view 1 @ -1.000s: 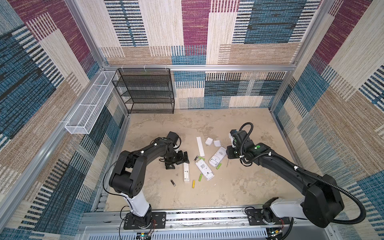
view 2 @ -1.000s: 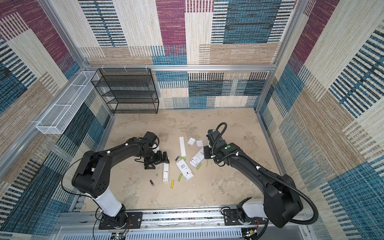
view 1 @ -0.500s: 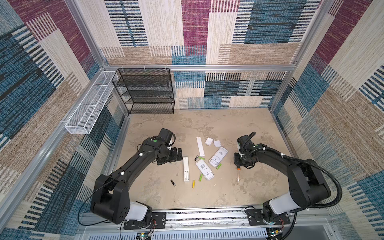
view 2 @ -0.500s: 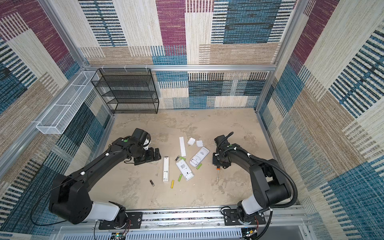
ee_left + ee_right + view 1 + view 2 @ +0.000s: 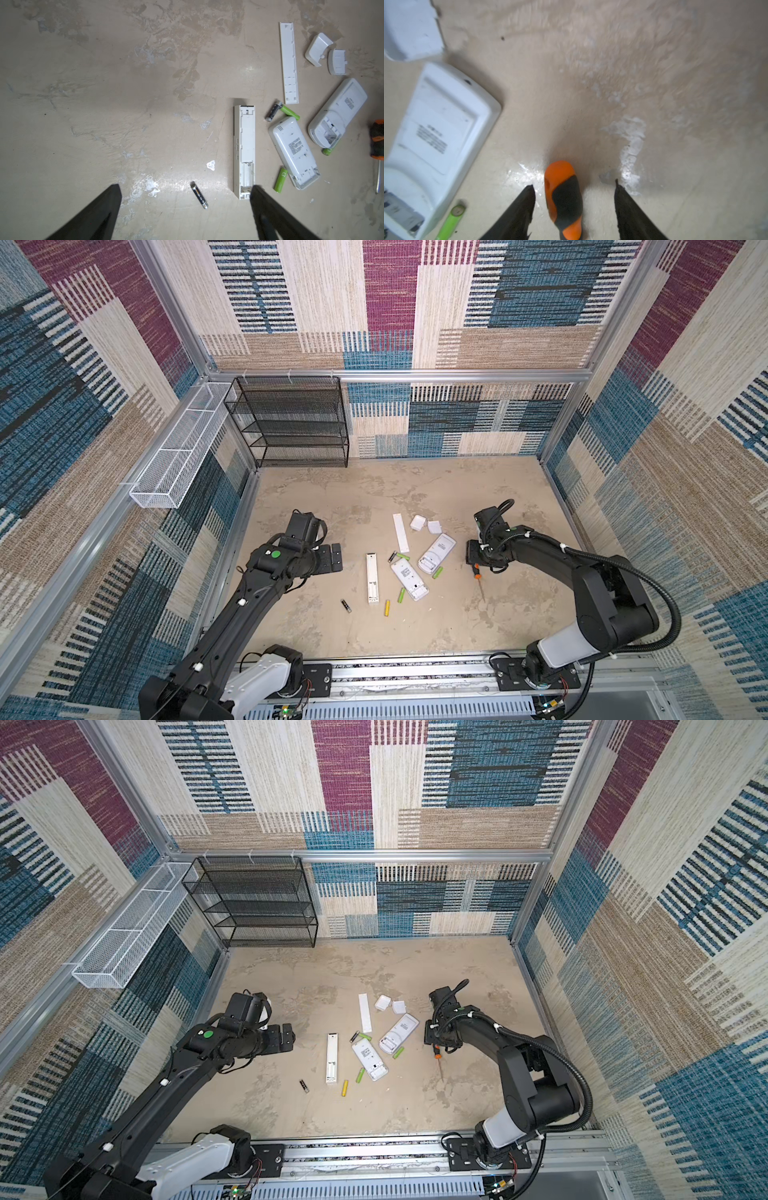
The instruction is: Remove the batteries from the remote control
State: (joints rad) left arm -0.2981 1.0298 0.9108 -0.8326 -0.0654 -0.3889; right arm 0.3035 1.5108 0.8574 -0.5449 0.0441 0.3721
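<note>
Three white remote controls lie backs up mid-floor: a slim long one (image 5: 372,578) and two wider ones (image 5: 409,580) (image 5: 436,552). Several batteries lie loose around them: lime green ones (image 5: 402,556) (image 5: 437,572) (image 5: 401,595), a yellow one (image 5: 387,608) and black ones (image 5: 345,605) (image 5: 391,558). My left gripper (image 5: 332,558) (image 5: 185,188) is open and empty, left of the slim remote, with a black battery (image 5: 199,197) on the floor below it. My right gripper (image 5: 473,562) (image 5: 574,185) is open over the orange-and-black screwdriver (image 5: 564,199), which lies between its fingers, just released.
A long white cover (image 5: 401,533) and two small covers (image 5: 417,523) (image 5: 434,526) lie behind the remotes. The screwdriver's shaft (image 5: 482,591) points toward the front. A black mesh shelf (image 5: 291,423) stands at the back left, with a white wire basket (image 5: 178,448) on the left wall.
My right gripper has opened and let go of the screwdriver, which now lies on the floor right of the remotes. The left arm has drawn back to the left, away from the slim remote.
</note>
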